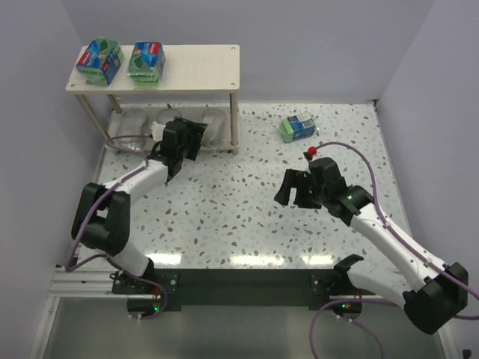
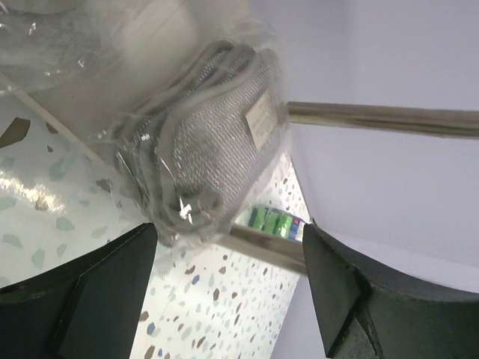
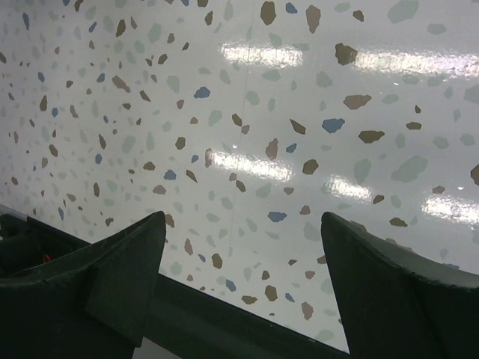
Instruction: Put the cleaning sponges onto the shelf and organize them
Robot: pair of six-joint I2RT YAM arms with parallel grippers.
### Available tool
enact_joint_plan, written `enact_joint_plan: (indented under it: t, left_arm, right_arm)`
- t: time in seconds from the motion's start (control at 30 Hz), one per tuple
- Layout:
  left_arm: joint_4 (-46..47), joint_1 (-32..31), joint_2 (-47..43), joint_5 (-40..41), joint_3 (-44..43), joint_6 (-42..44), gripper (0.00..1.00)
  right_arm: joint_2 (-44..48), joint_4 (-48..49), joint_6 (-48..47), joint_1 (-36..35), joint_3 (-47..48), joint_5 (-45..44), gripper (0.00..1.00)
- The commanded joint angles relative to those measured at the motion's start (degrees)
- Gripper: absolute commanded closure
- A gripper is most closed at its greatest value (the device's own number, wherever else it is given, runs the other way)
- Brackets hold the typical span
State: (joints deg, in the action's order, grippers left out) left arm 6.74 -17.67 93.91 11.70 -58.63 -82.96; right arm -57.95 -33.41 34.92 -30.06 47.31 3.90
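The shelf (image 1: 202,63) stands at the back left. Two green sponge packs (image 1: 99,61) (image 1: 147,61) lie on its top board. Silvery scourers in clear plastic (image 1: 136,123) (image 1: 217,124) lie on the lower board. A third green pack (image 1: 298,127) lies on the table right of the shelf. My left gripper (image 1: 193,133) is open at the lower board. In the left wrist view its fingers (image 2: 228,232) stand apart just short of a silvery scourer (image 2: 217,142). My right gripper (image 1: 293,196) is open and empty over the table (image 3: 239,217).
A thin shelf leg (image 2: 374,117) crosses the left wrist view, with the loose green pack (image 2: 275,222) far behind. A small red knob sits on the right gripper. White walls close in the speckled table (image 1: 239,224).
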Motion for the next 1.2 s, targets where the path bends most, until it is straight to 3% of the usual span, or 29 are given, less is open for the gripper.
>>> enact_joint_plan:
  t: [0.0, 0.23, 0.5, 0.6, 0.7, 0.97, 1.17]
  left_arm:
    - [4.9, -0.5, -9.2, -1.6, 4.0, 3.2, 0.16]
    - [2.1, -1.9, -23.7, -9.8, 15.9, 9.1, 0.15]
    - [0.5, -4.7, -38.5, -22.7, 27.7, 22.6, 0.17]
    - [-0.8, -5.0, -41.2, -29.4, 30.5, 27.1, 0.17]
    - [-2.5, -5.3, -42.9, -32.6, 32.8, 31.3, 0.17]
    - [-5.3, -5.8, -44.6, -37.6, 35.5, 35.7, 0.17]
    - [-11.2, -5.8, -47.7, -36.1, 35.1, 39.3, 0.17]
  right_arm:
    - [1.4, -0.8, 0.0, 0.0, -0.2, -2.1, 0.12]
    - [-2.6, -0.7, -1.3, 1.2, 3.2, -8.1, 0.06]
    - [-22.6, 8.5, -3.8, 11.1, 16.1, -10.1, 0.04]
    - [-32.6, 7.8, -2.8, 13.8, 26.5, -13.4, 0.03]
    - [-39.9, 9.4, 4.7, 17.1, 33.0, -14.2, 0.03]
    - [-50.6, 20.1, 30.2, 19.8, 35.1, -17.4, 0.07]
    - [-58.9, 24.5, 34.7, 20.1, 41.3, -16.3, 0.08]
